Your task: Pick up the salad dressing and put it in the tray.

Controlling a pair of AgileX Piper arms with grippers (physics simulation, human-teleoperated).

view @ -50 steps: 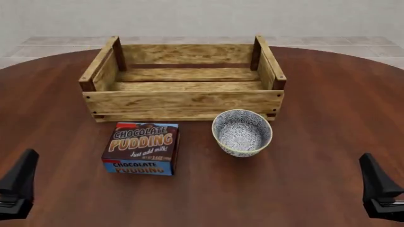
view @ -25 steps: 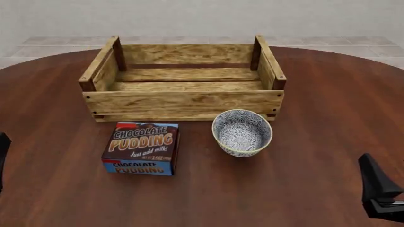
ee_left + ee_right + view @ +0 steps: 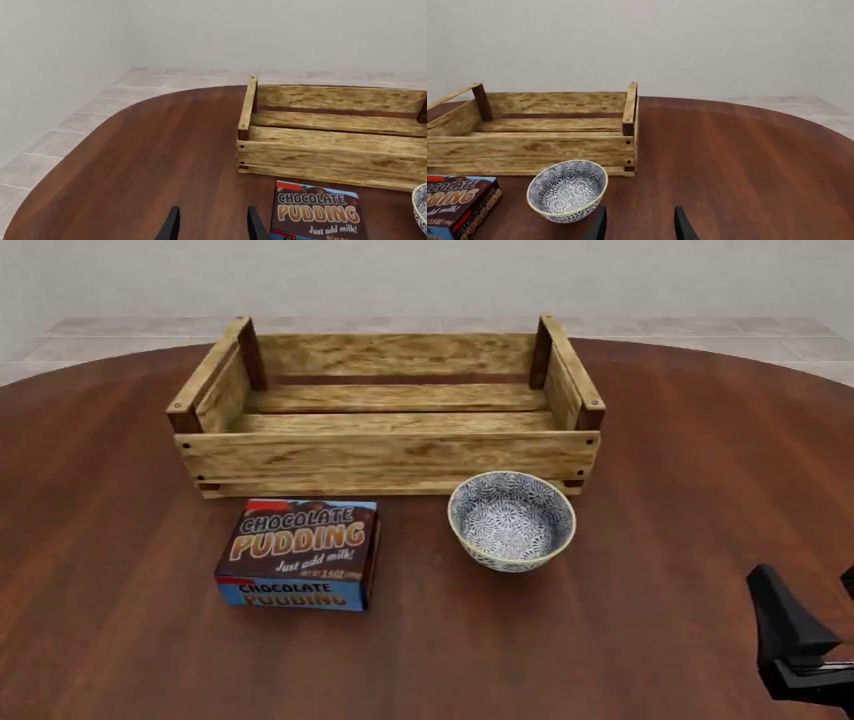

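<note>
Not seeing the salad dressing in any view; tray (image 3: 387,455) sitting empty behind pudding box (image 3: 299,553) and bowl (image 3: 511,520). Both hands, left hand (image 3: 208,225) and right hand (image 3: 635,224), hanging spread, holding nothing. Likely handling light, rigid, slick; gripping mid-body below cap.

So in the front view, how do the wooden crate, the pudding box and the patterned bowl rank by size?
Largest to smallest:
1. Wooden crate, by far the biggest.
2. Pudding box.
3. Patterned bowl.
The box and bowl look close in size, and the box sits slightly nearer the camera, so their order is unsure.
</note>
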